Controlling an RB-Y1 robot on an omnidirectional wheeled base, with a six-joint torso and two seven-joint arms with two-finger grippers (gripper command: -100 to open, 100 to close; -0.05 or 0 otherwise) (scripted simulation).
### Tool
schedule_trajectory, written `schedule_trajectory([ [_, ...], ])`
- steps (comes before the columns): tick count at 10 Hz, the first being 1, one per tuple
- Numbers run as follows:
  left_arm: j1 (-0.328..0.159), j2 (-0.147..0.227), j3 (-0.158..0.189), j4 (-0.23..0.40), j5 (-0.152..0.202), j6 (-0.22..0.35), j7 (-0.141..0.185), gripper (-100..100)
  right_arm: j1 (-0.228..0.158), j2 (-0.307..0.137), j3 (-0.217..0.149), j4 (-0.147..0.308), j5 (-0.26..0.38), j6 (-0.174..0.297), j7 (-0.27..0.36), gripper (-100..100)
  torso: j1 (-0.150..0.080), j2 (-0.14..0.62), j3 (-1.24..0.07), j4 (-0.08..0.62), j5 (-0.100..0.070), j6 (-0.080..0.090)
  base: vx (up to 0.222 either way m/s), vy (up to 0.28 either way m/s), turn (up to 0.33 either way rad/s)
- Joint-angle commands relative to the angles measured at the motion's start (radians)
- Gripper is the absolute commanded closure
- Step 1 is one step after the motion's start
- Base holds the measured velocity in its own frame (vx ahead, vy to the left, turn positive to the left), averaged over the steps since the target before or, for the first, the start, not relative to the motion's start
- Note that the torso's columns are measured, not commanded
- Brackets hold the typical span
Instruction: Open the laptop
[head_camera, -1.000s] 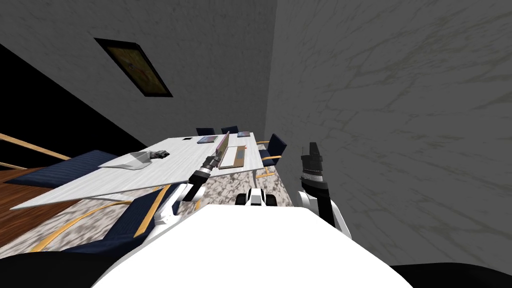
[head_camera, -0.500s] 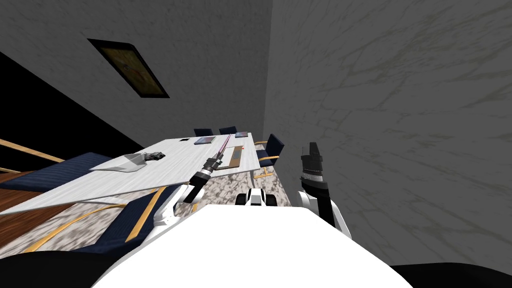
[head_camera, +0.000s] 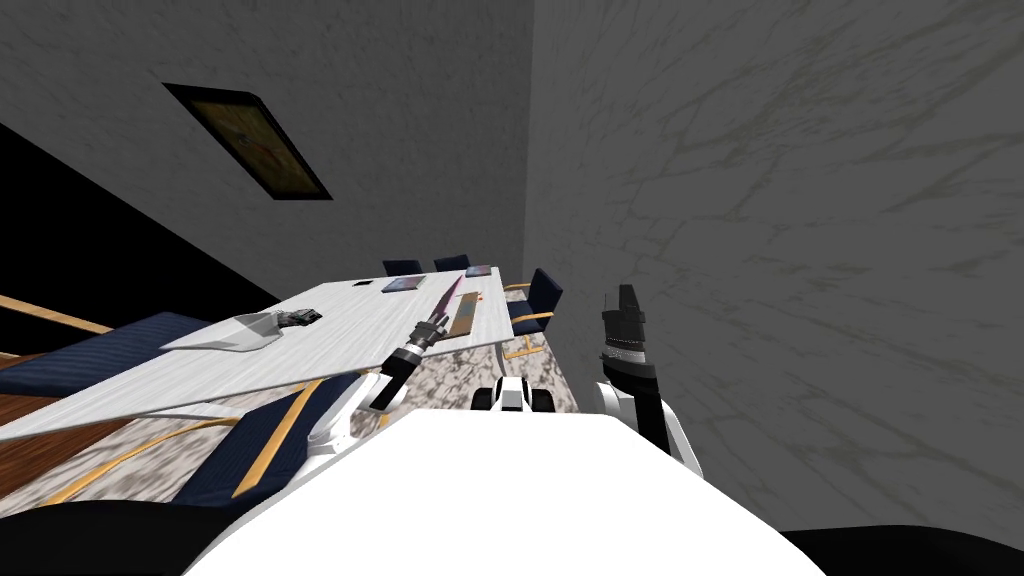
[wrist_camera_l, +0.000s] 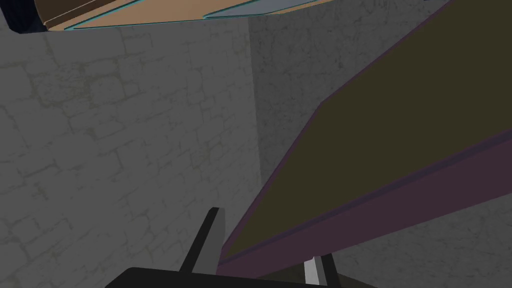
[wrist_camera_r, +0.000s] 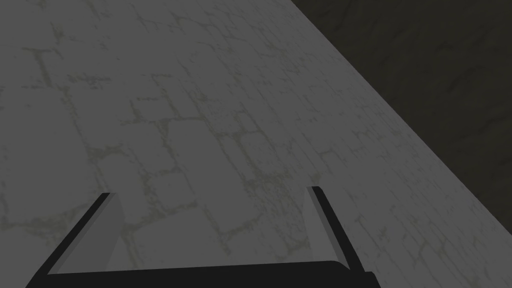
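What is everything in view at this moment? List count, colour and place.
Table: one, white, long, ahead on my left.
Laptop: one, purple-edged lid up, on the table's right edge.
Tray: one, white, on the table, dark object beside it.
Flat items: two, greyish, table's far end.
Chairs: three, dark blue, around the far end; two dark blue seats nearer.
Picture frame: one, dark, on the grey wall.
Rug: one, marbled grey, under the table.
Left claw: one, shut on the laptop's lid.
Right claw: one, open, held up on my right.
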Motion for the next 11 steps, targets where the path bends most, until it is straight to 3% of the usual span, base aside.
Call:
schedule_trajectory([
  [1,0.008,-0.001,-0.016,0.038,-0.030,0.007,-0.031,100,0.000,0.000,0.000,0.000,0.000,0.000,0.000,0,0.001,0.000,0.000,0.000,0.001,0.000,0.007,-0.027,0.000],
  [2,0.029,0.044,0.003,-0.025,-0.024,0.026,-0.003,-100,0.000,0.000,0.000,0.000,0.000,0.000,0.000,0,0.002,0.000,-0.001,0.000,0.001,0.000,0.008,-0.042,0.007],
  [3,0.029,0.044,0.003,-0.025,-0.024,0.026,-0.003,-100,0.000,0.000,0.000,0.000,0.000,0.000,0.000,0,-0.002,0.003,0.001,0.005,-0.004,-0.001,0.021,-0.031,0.008],
  [6,0.066,0.108,0.019,-0.093,-0.016,0.066,0.049,-100,0.000,0.000,0.000,0.000,0.000,0.000,0.000,0,-0.013,0.015,0.008,0.012,-0.011,-0.001,0.025,-0.021,0.005],
  [11,0.127,0.214,0.046,-0.206,-0.002,0.133,0.134,-100,0.000,0.000,0.000,0.000,0.000,0.000,0.000,0,-0.013,0.014,0.007,0.012,-0.011,-0.001,0.020,-0.034,0.007],
])
